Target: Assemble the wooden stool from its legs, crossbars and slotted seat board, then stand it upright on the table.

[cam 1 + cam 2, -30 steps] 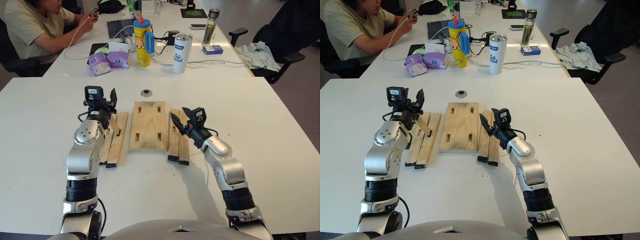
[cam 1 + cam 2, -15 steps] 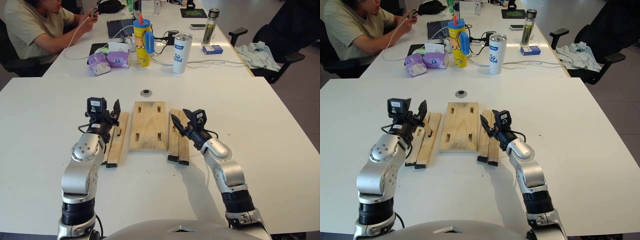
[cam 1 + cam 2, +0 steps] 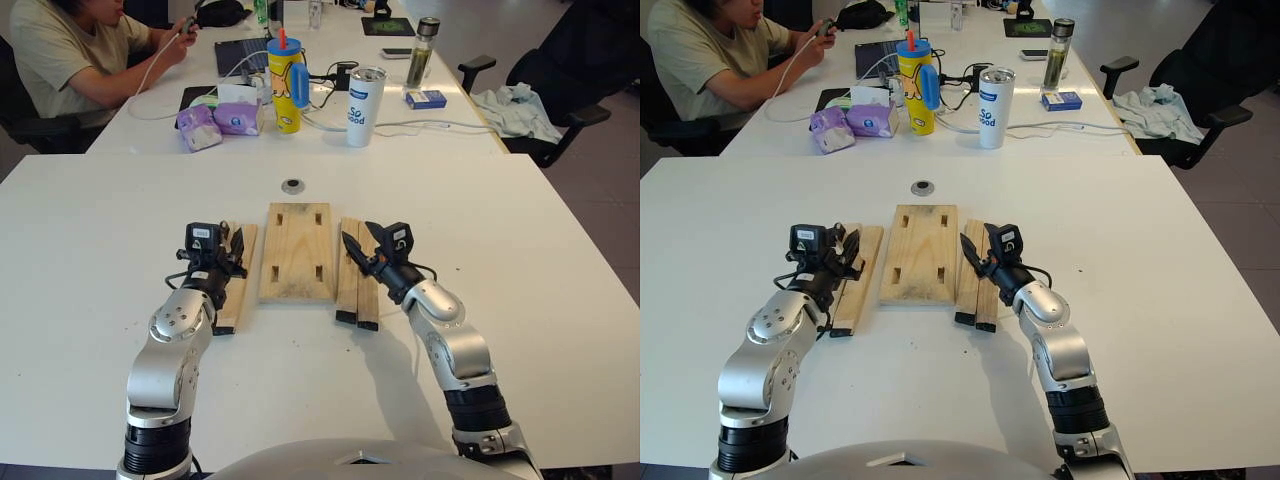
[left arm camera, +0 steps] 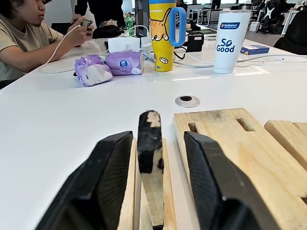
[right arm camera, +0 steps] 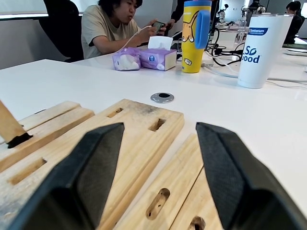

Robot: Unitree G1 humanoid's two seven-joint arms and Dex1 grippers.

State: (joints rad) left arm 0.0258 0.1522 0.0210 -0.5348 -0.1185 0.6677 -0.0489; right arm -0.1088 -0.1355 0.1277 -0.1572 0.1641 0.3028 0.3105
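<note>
The slotted seat board (image 3: 295, 250) lies flat at the table's middle. A pair of wooden legs (image 3: 236, 285) lies along its left side, and another pair (image 3: 357, 280) along its right side. My left gripper (image 3: 222, 250) hovers low over the left pair, open. A narrow crossbar (image 4: 149, 139) with a dark-stained end stands tilted between its fingers (image 4: 112, 182). My right gripper (image 3: 357, 245) is open above the far end of the right legs (image 5: 172, 201), with nothing between its fingers (image 5: 96, 167). It points across the seat board (image 5: 120, 129).
A round cable grommet (image 3: 292, 186) sits in the table just beyond the seat board. The table behind carries a white tumbler (image 3: 365, 105), a yellow cup (image 3: 285, 85) and tissue packs (image 3: 218, 122). Bare white tabletop (image 3: 540, 260) lies on both sides.
My left arm has drawn back toward me and sunk lower over the left legs, its gripper still open around the crossbar. The right arm has barely shifted.
</note>
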